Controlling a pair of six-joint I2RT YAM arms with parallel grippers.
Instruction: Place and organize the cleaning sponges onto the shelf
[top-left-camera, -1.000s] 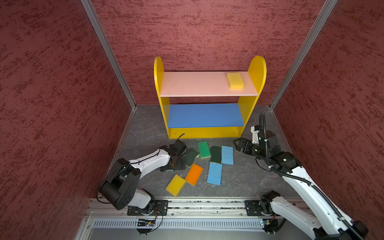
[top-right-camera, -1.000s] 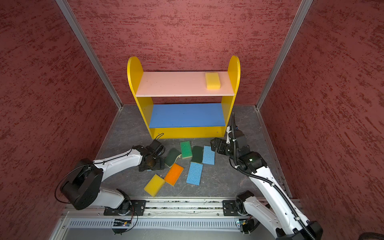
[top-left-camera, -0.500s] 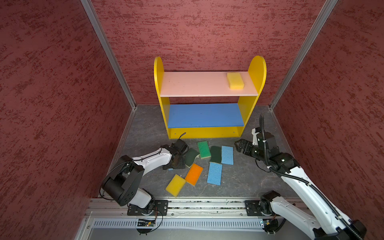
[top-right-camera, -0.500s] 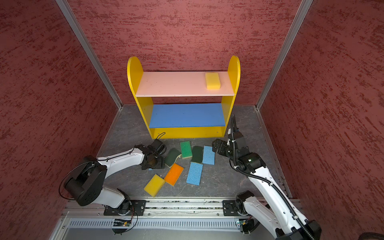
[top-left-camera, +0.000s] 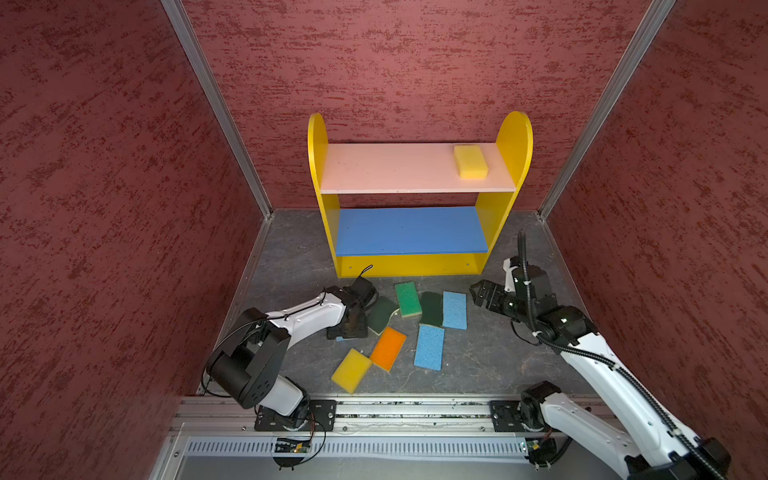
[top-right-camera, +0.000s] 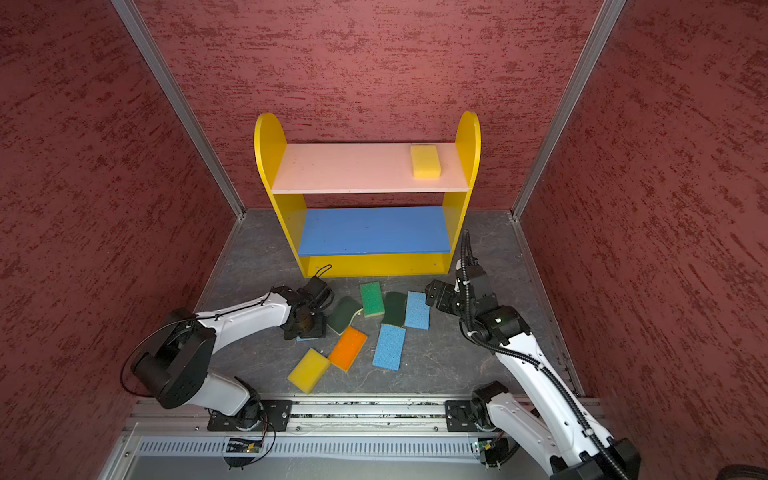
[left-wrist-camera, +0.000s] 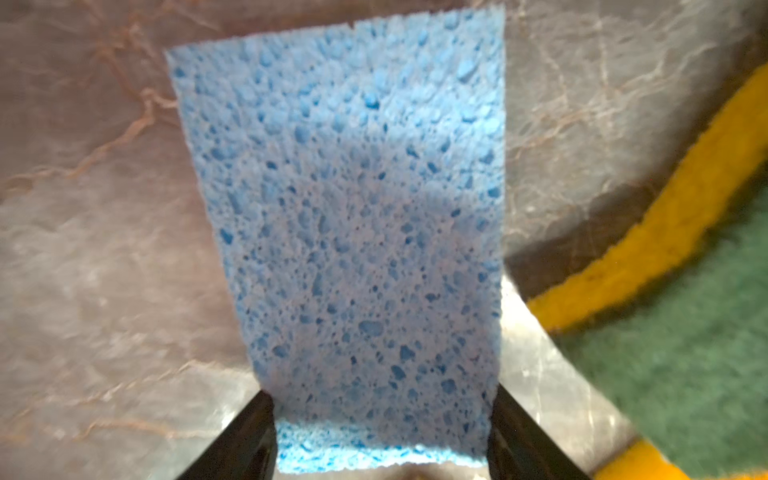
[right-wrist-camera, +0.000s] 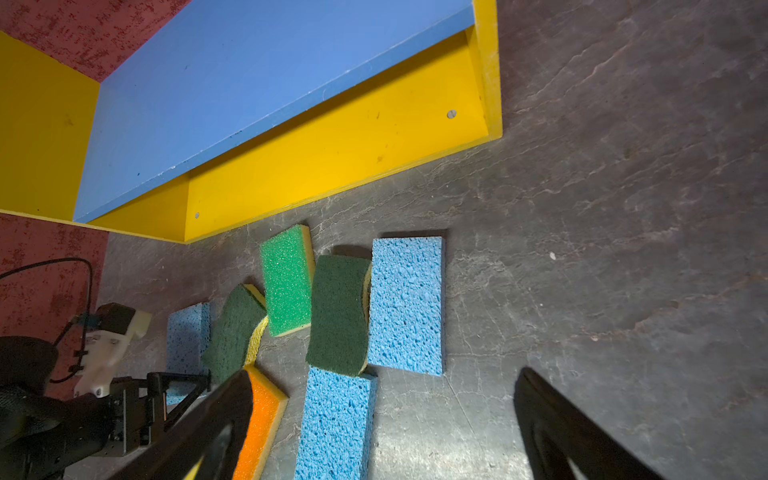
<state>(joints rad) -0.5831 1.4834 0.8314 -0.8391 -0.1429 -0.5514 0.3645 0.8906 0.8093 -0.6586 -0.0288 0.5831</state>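
Left fingers (left-wrist-camera: 253, 440): closed against both long edges of a light blue sponge (left-wrist-camera: 345, 208), which lies flat on the bench (left-wrist-camera: 104, 249). A dark green scourer (left-wrist-camera: 685, 353) lies just beside it.

Right fingers (right-wrist-camera: 557, 424): spread wide with nothing between them, above the bench near a second light blue sponge (right-wrist-camera: 407, 307).

An orange sponge (top-left-camera: 388, 348), a loose yellow sponge (top-left-camera: 351, 370), a green-topped sponge (top-left-camera: 406, 299) and others lie scattered on the bench in front of the shelf (top-left-camera: 515, 137). A shelved yellow sponge (top-left-camera: 470, 162) rests on the pink upper board (top-left-camera: 374, 170), at its right end.
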